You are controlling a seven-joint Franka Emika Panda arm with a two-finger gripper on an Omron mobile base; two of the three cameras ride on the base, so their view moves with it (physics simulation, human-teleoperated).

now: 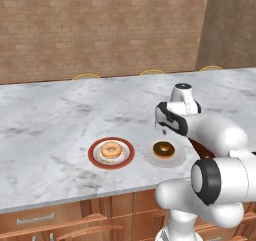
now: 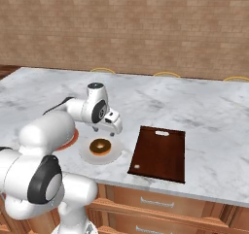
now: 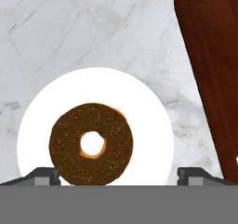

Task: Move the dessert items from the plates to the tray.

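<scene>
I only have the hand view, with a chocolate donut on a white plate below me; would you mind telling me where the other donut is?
Observer: The tan donut sits on the red-rimmed plate, beside the pale plate on the side away from the tray.
Operator: Thank you. Is the tray carrying anything yet?
Observer: No, its whole surface is bare in the right base view.
Operator: And how high is my tool?
Observer: The tool hovers above the chocolate donut, clearly apart from it.
</scene>
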